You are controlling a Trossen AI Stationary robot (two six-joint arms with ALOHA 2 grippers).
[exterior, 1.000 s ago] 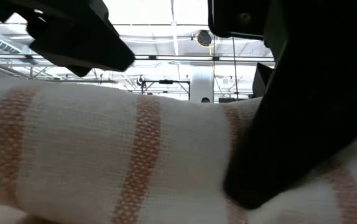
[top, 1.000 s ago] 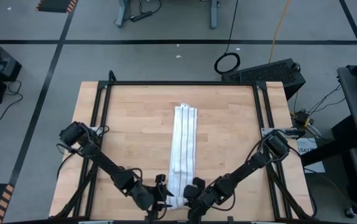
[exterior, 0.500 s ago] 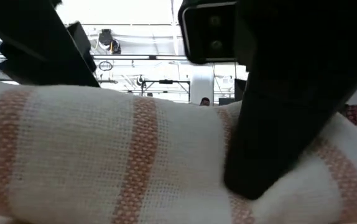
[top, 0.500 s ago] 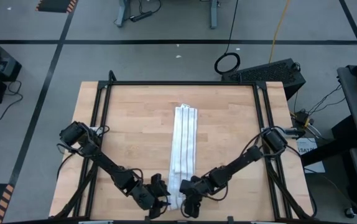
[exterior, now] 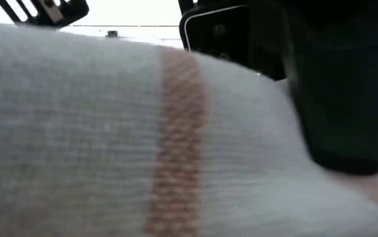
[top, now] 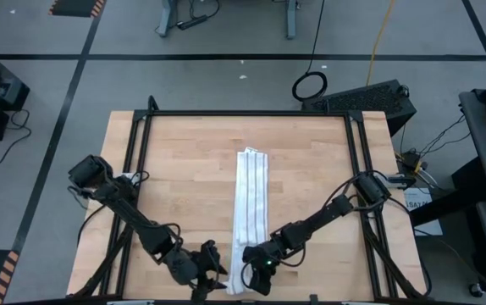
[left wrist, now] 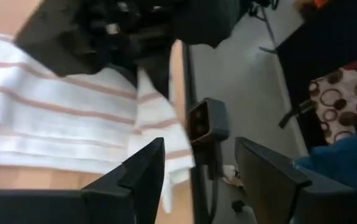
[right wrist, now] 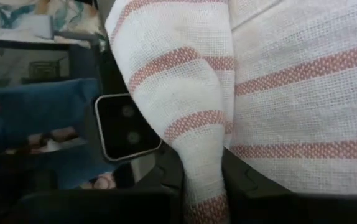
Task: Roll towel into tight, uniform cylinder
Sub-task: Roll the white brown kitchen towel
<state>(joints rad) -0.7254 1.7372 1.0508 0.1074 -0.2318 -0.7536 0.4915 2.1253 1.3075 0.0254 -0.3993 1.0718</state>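
A: Rolled up yet?
B: Not yet. Long white cloth towel with thin reddish stripes (top: 251, 212) lying folded in a strip down the middle of the wooden bench (top: 175, 186), only the near end lifted.
A: And the claws?
B: Right claw (top: 256, 273) pinched shut on that near end. Left claw (top: 212, 275) just beside it, half open, holding nothing. Nearly all the rolling left to do.

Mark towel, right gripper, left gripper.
towel (top: 252, 199): high view, middle of the folded strip.
right gripper (top: 256, 273): high view, tip, shut on towel's near end.
left gripper (top: 212, 273): high view, tip beside towel.
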